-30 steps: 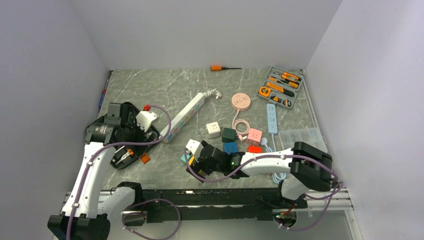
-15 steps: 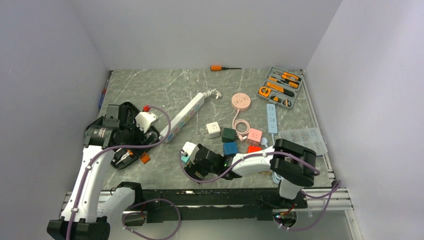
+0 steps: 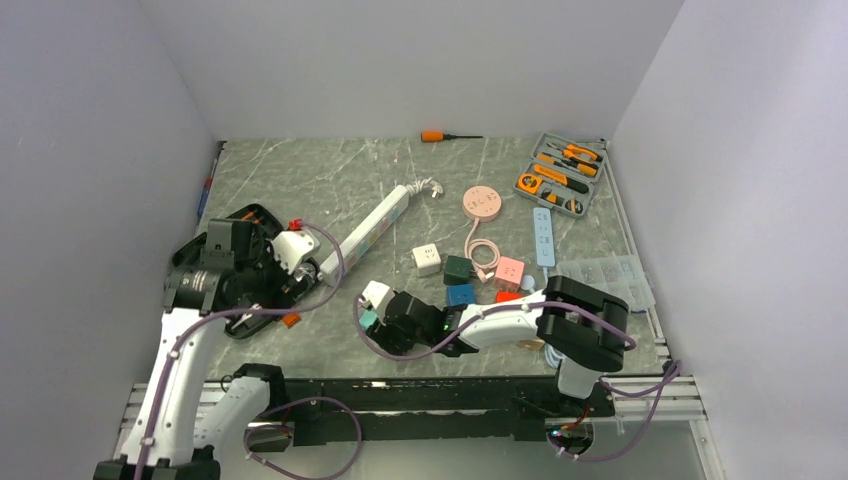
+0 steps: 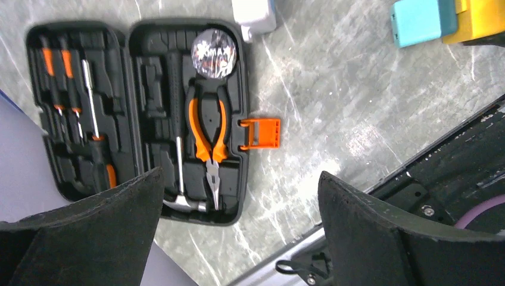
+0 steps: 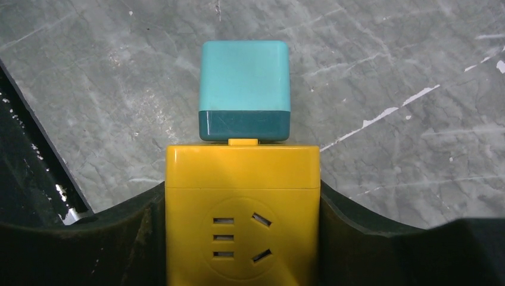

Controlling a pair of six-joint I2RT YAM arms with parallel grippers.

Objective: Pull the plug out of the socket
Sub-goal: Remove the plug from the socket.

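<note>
Grey, marble-veined worktop [image 3: 340,180] fills the floor of a white-walled cell. Both arms reach in from its near edge.

The left arm bends over the worktop's left side. Its left fingers [image 4: 101,226] stand wide apart with nothing between them, hanging above an open black tool case [image 4: 156,95].

The right arm lies low along the near edge and reaches leftward. Its right fingers [image 5: 119,238] are clamped on the yellow socket cube [image 5: 243,202], one pressed against each side.

A long white power strip [image 3: 370,228] lies diagonally near the middle of the worktop. A grey tool case [image 3: 562,172] sits open in the far right corner.

The yellow socket cube rests on the worktop near its front edge, left of centre. One face with slots is turned up toward the wrist camera.

The teal plug [image 5: 244,89] is seated against the socket's far face, beyond the fingertips. Its darker band is butted up to the yellow body, and nothing grips it.

Orange-handled pliers [image 4: 207,128] lie in the black case's right half. A small orange clip [image 4: 261,132] lies on the worktop just beside that case.
</note>
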